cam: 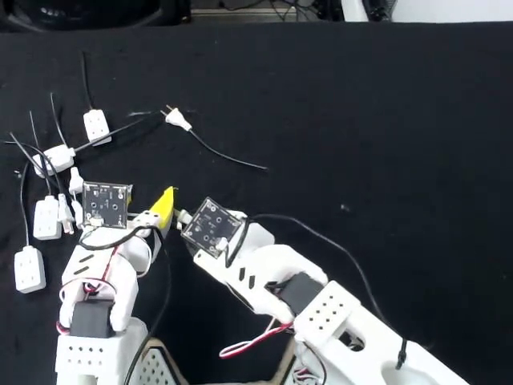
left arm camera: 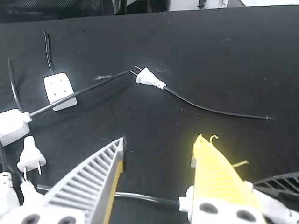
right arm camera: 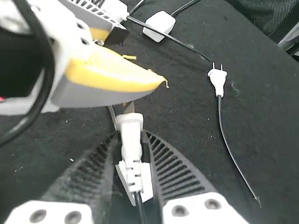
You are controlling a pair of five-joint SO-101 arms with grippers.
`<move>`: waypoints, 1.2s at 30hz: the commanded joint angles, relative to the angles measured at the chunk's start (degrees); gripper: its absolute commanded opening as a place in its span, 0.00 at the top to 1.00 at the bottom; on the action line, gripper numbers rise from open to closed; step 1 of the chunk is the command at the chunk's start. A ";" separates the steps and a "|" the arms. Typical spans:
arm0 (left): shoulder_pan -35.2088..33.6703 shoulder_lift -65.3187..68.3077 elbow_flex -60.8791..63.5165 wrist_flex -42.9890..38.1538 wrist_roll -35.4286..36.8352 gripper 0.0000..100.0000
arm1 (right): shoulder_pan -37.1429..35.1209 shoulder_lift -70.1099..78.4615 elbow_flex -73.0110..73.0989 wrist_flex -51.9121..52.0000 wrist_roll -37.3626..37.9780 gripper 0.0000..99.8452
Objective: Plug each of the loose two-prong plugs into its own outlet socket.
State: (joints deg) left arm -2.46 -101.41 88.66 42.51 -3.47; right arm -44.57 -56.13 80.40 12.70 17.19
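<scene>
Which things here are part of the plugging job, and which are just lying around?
Job: held plug in the right gripper; loose plug on the table; sockets at the left; open left gripper.
Lying about: fluff on the table; cables behind it.

Hidden: you are watching the white two-prong plug (right arm camera: 130,135) with its prong tips disappearing behind the left gripper's yellow plastic finger (right arm camera: 112,77) | Cut off: the white plastic outlet block (left arm camera: 9,126) is running past the left wrist view's edge.
</scene>
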 commanded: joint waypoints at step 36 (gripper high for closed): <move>-0.66 0.26 2.15 -4.40 0.00 0.76 | 1.32 -6.55 -6.20 14.33 -0.09 0.99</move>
State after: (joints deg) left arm -2.64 -100.62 91.91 39.43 -3.65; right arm -44.57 -61.32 79.34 25.27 17.19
